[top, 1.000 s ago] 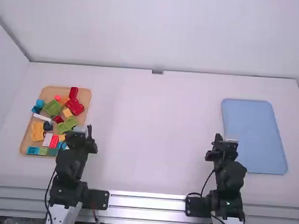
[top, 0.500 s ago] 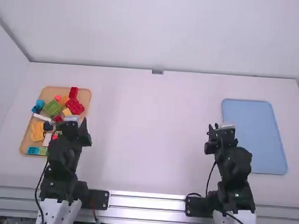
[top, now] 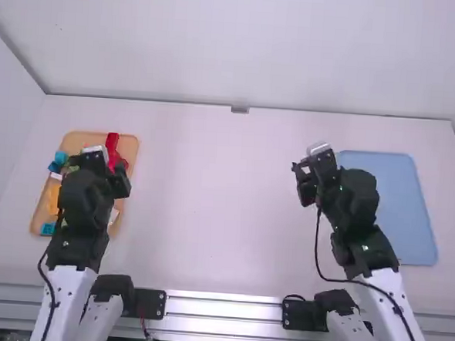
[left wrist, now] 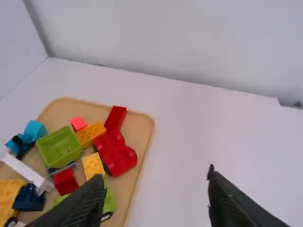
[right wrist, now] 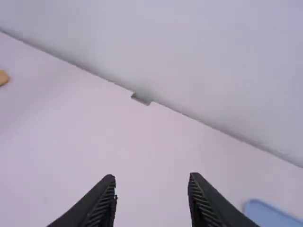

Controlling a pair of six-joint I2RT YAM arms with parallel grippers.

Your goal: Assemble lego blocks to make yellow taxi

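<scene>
Loose coloured plastic toy blocks (left wrist: 93,165) lie jumbled on a tan tray (left wrist: 140,130). A hollow, open-topped green plastic block (left wrist: 59,149) sits beside a rectangular studded orange plastic block (left wrist: 90,135), with a rounded red plastic piece (left wrist: 117,155) just past it. A rectangular red plastic block (left wrist: 116,118) rests near the tray's far edge; a long white plastic bar (left wrist: 23,170) lies near a dark blue plastic piece (left wrist: 29,199).

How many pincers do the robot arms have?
2, both open. In the high view, the left pincer shows over the wooden tray; the right pincer shows by the left edge of the blue mat.
</scene>
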